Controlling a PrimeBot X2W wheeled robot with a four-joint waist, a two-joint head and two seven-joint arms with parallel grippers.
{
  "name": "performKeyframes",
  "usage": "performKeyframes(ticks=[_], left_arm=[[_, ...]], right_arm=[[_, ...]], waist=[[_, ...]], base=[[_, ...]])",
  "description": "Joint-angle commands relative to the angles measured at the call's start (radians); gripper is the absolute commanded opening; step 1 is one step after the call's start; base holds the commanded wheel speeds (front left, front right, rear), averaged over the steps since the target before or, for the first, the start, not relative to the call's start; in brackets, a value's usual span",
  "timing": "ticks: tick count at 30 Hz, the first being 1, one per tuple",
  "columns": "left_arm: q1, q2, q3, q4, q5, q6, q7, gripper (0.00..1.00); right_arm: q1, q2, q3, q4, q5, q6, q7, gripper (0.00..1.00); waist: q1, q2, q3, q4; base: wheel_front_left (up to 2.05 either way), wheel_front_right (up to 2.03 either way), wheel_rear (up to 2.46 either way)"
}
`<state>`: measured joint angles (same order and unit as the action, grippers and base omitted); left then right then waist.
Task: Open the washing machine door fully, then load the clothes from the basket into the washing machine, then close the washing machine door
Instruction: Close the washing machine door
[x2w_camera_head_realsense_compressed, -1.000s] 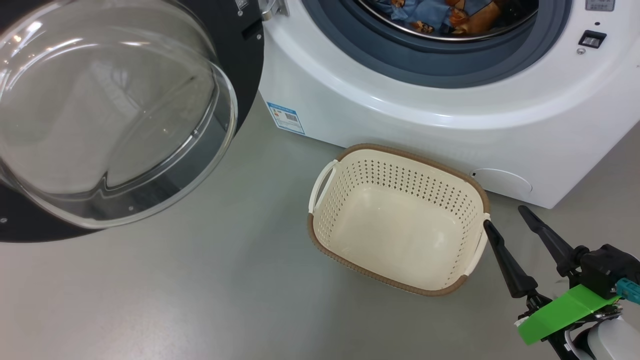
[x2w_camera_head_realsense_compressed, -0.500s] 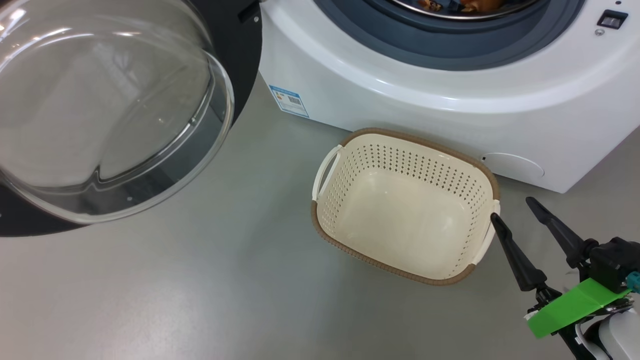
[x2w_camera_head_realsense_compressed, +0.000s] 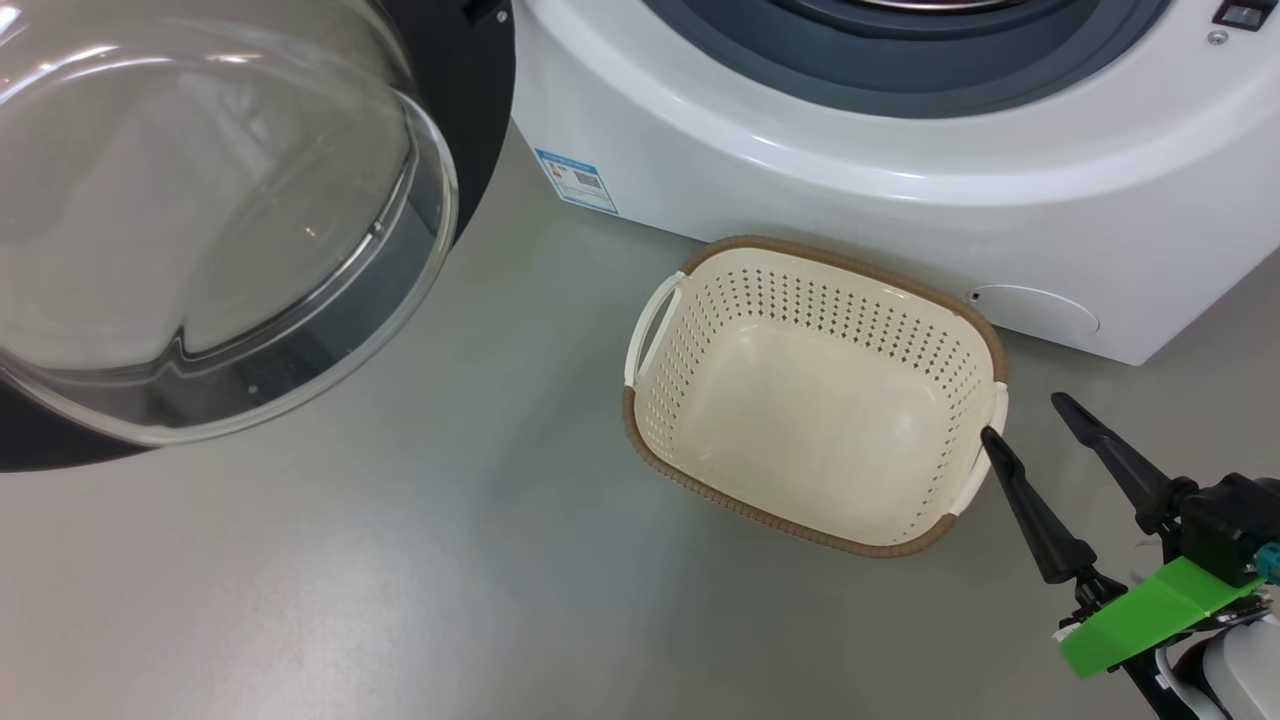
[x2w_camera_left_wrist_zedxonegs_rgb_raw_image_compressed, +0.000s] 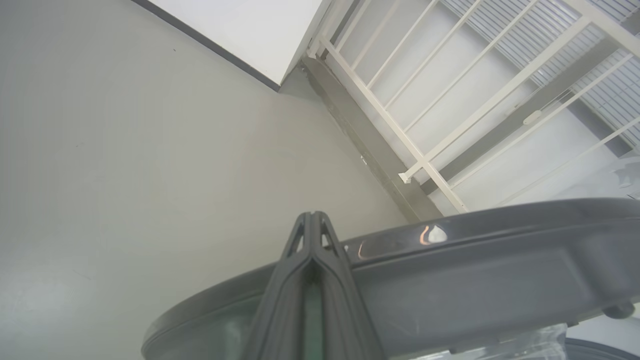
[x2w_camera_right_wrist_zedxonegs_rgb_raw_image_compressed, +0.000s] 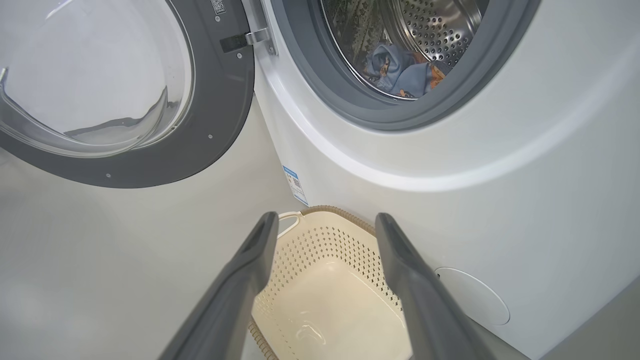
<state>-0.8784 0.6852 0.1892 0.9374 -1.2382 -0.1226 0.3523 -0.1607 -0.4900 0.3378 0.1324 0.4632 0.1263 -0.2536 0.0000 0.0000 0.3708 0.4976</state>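
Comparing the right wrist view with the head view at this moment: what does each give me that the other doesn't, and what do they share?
The right wrist view adds the steel perforated drum, with light blue clothes bearing orange-brown prints lying inside. The head view adds the cream perforated basket's whole brown rim and both white handles, plus the bright green tab behind the open right gripper. Shared: the empty basket, the white washing machine, its small blue label and its black-rimmed glass door, swung open.

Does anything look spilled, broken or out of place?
Nothing stands out: the cream perforated plastic basket sits upright and empty, the blue printed clothes lie in the white washing machine, its black-rimmed glass door open.
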Motion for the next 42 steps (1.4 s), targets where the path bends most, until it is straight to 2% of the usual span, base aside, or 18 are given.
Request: performKeyframes(ticks=[1, 7, 18, 31, 42], left_arm=[[-0.016, 0.07, 0.018, -0.018, 0.004, -0.003, 0.008, 0.0], [-0.011, 0.062, 0.004, -0.017, 0.001, -0.004, 0.037, 0.0], [0.011, 0.047, -0.03, -0.049, -0.037, -0.007, 0.181, 0.0], [0.068, 0.056, -0.041, -0.123, -0.083, -0.005, 0.325, 0.0], [0.109, 0.074, -0.043, -0.193, -0.1, 0.01, 0.397, 0.0]], right_arm=[[-0.017, -0.021, 0.019, -0.026, 0.0, 0.004, -0.008, 1.0], [-0.021, -0.021, 0.022, -0.024, 0.001, 0.004, -0.008, 1.0], [-0.018, -0.008, 0.025, -0.015, 0.001, 0.004, -0.008, 1.0], [-0.009, 0.018, 0.03, -0.004, 0.002, 0.004, -0.008, 1.0], [-0.004, 0.042, 0.031, 0.004, 0.0, 0.004, -0.008, 1.0]], waist=[[0.0, 0.0, 0.001, -0.002], [0.0, 0.0, 0.001, -0.007], [0.0, 0.0, -0.028, -0.005], [0.0, 0.0, -0.08, 0.001], [0.0, 0.0, -0.119, 0.001]], base=[[0.0, 0.0, 0.0], [0.0, 0.0, 0.0], [0.0, 0.0, 0.0], [0.0, 0.0, 0.0], [0.0, 0.0, 0.0]])
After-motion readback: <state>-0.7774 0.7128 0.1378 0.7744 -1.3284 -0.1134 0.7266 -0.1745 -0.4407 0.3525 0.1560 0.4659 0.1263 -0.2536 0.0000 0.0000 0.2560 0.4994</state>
